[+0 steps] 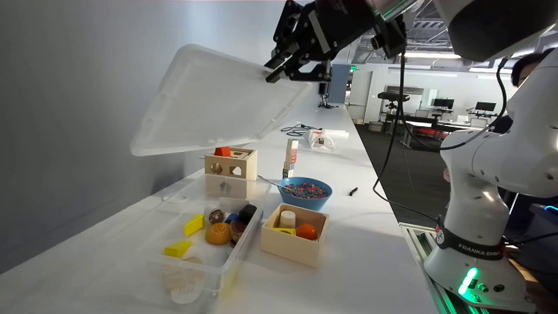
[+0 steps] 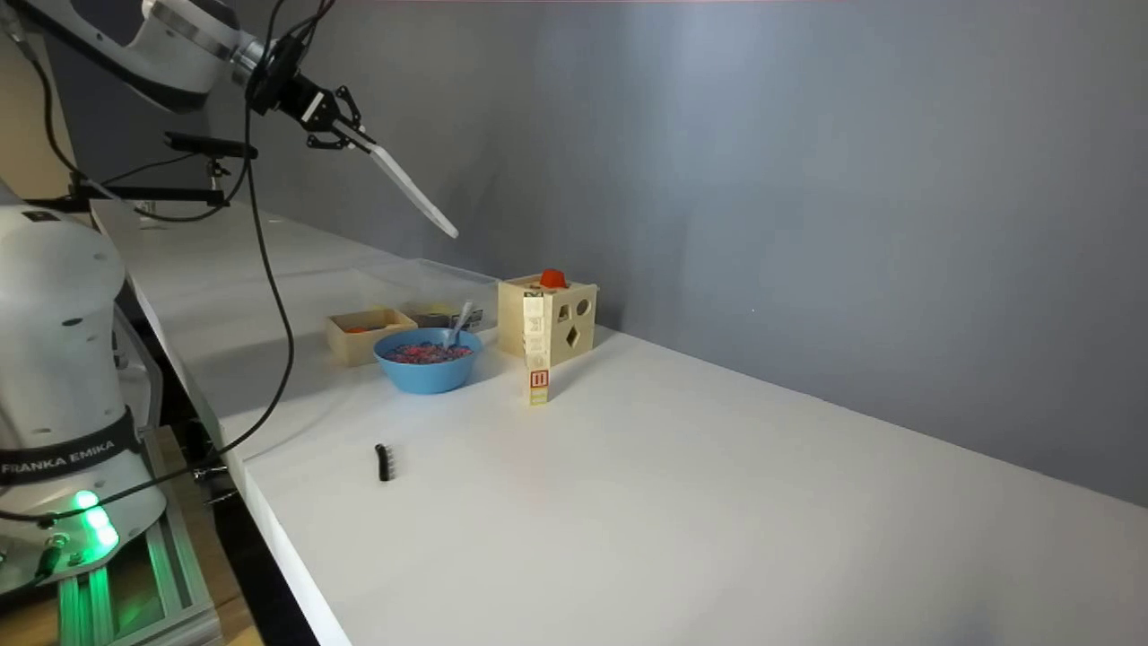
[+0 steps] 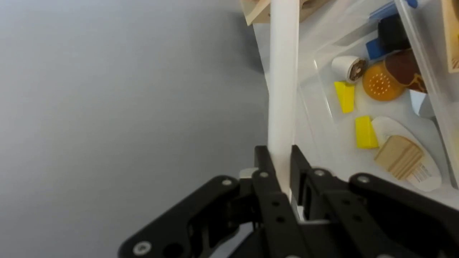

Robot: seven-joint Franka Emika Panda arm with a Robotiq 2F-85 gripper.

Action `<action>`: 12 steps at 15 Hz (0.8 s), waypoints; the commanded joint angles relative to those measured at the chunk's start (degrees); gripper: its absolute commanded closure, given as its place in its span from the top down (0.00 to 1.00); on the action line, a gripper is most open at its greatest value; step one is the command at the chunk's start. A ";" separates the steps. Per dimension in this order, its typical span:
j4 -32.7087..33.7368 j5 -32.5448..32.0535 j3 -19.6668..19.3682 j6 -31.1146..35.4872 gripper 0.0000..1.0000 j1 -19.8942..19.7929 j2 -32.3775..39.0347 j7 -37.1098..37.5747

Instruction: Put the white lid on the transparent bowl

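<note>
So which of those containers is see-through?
The long plastic tub with the toy bun inside: its walls are clear. The holed wooden box, open wooden box and blue bowl are opaque.

In an exterior view, a round blue bowl (image 2: 426, 375) is partly hiding the long clear plastic tub (image 2: 444, 289) by the white bench's wall edge (image 2: 852, 418); the wrist view is cropping the flat milky-white plastic lid (image 3: 283, 89).
</note>
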 commanded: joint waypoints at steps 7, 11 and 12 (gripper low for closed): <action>-5.08 -16.94 0.57 5.37 0.04 -1.11 1.43 3.80; -5.02 -15.62 -0.50 5.98 0.04 -0.16 1.83 2.66; -4.91 -17.40 0.14 5.68 0.04 -0.82 1.95 5.28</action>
